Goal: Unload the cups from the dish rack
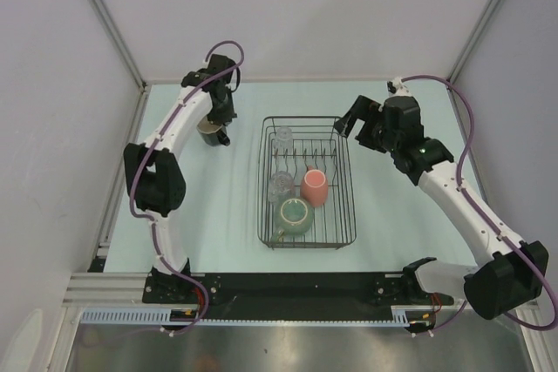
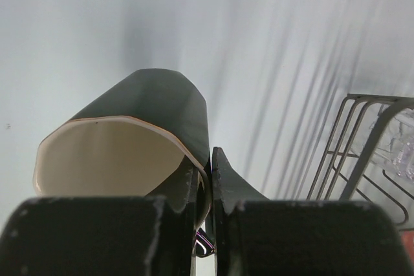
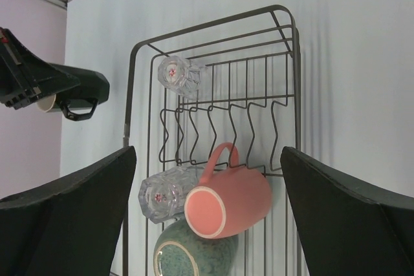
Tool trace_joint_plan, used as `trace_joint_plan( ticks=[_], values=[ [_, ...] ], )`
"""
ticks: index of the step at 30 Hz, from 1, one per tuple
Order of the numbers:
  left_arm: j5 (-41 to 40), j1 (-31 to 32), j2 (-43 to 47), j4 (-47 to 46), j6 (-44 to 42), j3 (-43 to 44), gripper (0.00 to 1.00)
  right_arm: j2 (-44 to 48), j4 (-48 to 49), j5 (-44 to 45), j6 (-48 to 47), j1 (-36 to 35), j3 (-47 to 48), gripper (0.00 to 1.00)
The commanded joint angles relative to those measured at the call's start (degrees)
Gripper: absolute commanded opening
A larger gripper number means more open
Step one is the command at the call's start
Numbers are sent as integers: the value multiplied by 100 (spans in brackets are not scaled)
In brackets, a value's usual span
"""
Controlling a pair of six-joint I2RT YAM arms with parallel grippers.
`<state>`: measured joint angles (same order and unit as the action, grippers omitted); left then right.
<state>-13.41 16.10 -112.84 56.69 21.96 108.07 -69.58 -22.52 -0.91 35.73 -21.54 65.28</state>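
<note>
The dark cup [image 1: 210, 133] is outside the dish rack [image 1: 262, 189], near its left side. The left gripper [image 1: 218, 126] is clenched on its rim; whether it touches the table [image 1: 222, 215] cannot be told. To set it down well, the gripper should lower until the base sits flat, release slowly, then rise straight. In the rack lie a pink mug [image 1: 315, 187], a green mug [image 1: 294, 217] and two glass tumblers [image 1: 282, 138]. The right gripper [image 1: 351, 118] hangs wide open at its far right corner.

The left arm [image 1: 170, 141] and the right arm [image 1: 453, 189] are built of white-shelled links joined by bulky black joint housings. A purple cable [image 1: 228, 44] loops out behind the left gripper [image 2: 210, 159] and follows its arm; a second purple cable [image 1: 467, 124] arcs behind the right gripper [image 3: 208, 153]. The gripper fingers [image 3: 71, 218] are matt black wedges, and the left pair's edges show pale scuffs.
</note>
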Motion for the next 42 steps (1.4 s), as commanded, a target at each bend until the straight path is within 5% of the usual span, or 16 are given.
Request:
trace_joint_plan(
  ticks=[1, 19, 34, 38, 42],
  values=[
    [330, -1, -124, -508, 10, -145, 0, -46, 2, 38, -180, -17, 135, 100],
    [436, -28, -661, -720, 107, -357, 2, -170, -15, 64, -206, -105, -94, 100],
    [-152, 42, 314, -492, 160, -32, 62, -143, 29, 82, -312, -201, -129, 100],
    [-451, 200, 824, -343, 213, 301, 94, -126, -199, 432, -522, -341, -68, 100],
    [-777, 560, 1368, -246, 213, 276, 100, -64, -524, 1117, -846, -841, -41, 100]
  ],
)
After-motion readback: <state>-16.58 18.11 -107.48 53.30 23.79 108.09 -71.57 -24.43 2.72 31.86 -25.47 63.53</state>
